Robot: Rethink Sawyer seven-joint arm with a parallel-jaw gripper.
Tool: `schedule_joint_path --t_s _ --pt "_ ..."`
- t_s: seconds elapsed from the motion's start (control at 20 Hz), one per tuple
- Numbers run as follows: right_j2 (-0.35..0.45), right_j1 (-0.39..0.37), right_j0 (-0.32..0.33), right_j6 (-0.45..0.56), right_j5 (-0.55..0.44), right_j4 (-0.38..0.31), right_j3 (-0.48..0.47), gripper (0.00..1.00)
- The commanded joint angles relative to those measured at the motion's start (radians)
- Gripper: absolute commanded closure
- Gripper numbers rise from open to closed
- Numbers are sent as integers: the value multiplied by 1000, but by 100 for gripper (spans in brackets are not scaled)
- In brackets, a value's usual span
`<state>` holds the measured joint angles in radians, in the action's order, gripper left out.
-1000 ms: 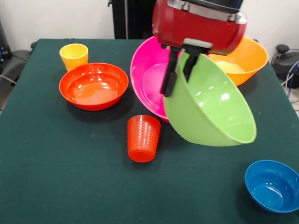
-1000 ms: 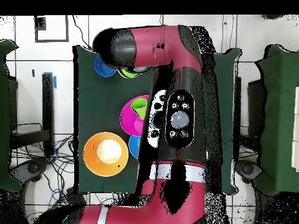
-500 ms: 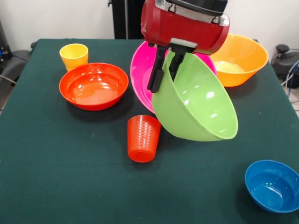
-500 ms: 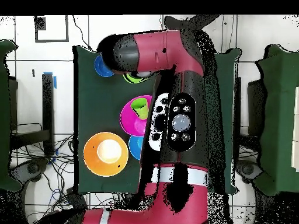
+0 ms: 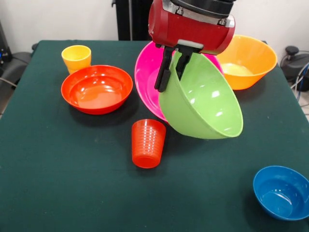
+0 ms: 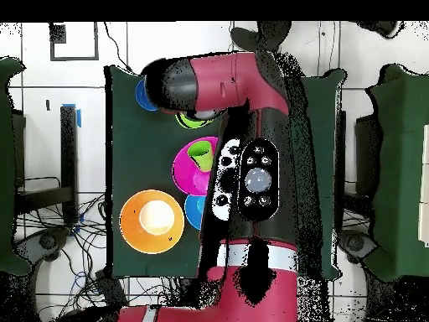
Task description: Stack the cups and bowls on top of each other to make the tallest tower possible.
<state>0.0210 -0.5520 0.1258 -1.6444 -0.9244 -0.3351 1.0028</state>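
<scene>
Our gripper pinches the green bowl's rim between nearly shut fingers, and it has moved slightly toward the pink bowl behind, nearing stacking.

Place: robot lab | Evidence: green-clothed table, loose floor cables (tiled floor), 1 red arm
</scene>
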Motion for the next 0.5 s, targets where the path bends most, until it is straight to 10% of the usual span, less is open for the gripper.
schedule_joint_path --t_s 0.05,0.5 --pt "101 -5 2 263 18 -83 125 100" --pt "106 -8 1 241 45 -86 143 100"
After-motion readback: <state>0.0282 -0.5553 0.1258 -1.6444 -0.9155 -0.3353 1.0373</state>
